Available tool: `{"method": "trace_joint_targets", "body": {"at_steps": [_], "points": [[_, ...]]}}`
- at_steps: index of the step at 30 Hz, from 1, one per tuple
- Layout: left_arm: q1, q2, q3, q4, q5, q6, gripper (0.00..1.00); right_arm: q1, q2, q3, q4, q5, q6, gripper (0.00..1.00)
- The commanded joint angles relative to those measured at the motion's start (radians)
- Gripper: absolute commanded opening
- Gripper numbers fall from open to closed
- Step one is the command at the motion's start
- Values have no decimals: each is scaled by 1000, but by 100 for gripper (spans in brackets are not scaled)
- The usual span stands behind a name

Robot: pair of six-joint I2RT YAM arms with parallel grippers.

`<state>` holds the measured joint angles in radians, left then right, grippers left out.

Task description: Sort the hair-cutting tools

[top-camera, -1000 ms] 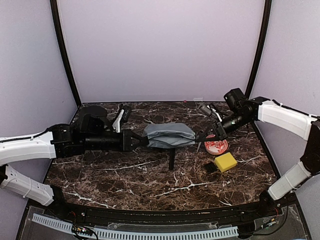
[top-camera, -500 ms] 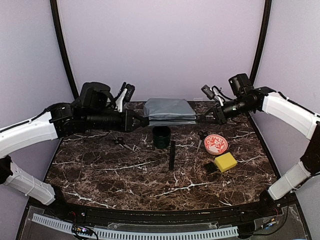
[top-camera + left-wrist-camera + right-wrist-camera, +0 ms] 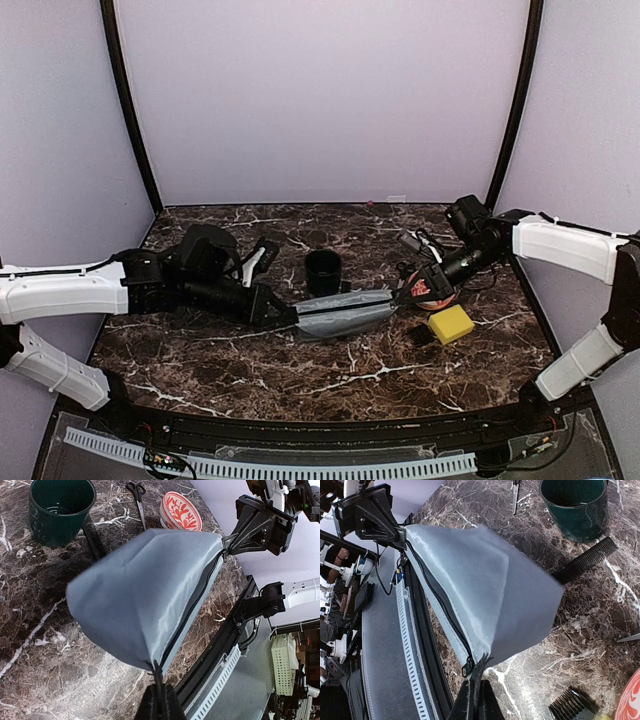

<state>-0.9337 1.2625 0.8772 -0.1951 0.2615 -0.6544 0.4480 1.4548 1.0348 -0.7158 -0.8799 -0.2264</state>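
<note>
Grey zip pouch stretched over marble surface, clamped at one end by left tool, other by right tool.

Grey pouch, dark green cup, red-and-white patterned plate, black comb, brown white-veined table

The dark marbled tabletop carries a green cup beyond the left hand, with a black comb beside the cup. By the right hand lie scissors, a patterned plate and, nearer, a yellow sponge.
</note>
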Motion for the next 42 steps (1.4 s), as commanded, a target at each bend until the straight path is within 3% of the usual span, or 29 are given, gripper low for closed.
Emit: {"method": "trace_joint_targets", "body": {"at_steps": [1, 14, 28, 34, 39, 42], "points": [[6, 0, -28, 38, 63, -33, 0, 6, -1, -23, 47, -31, 3, 0], [8, 143, 15, -13, 179, -30, 0, 24, 98, -41, 19, -19, -2, 0], [26, 124, 61, -81, 174, -15, 0, 26, 106, -2, -10, -52, 31, 0], [39, 165, 182, -224, 105, 45, 28, 24, 175, 100, -85, 3, -11, 24], [39, 119, 215, -333, 13, 63, 35, -24, 129, 202, -159, 117, -89, 37], [41, 63, 234, -411, -133, 85, 37, -64, 67, 242, -162, 176, -110, 40]]}}
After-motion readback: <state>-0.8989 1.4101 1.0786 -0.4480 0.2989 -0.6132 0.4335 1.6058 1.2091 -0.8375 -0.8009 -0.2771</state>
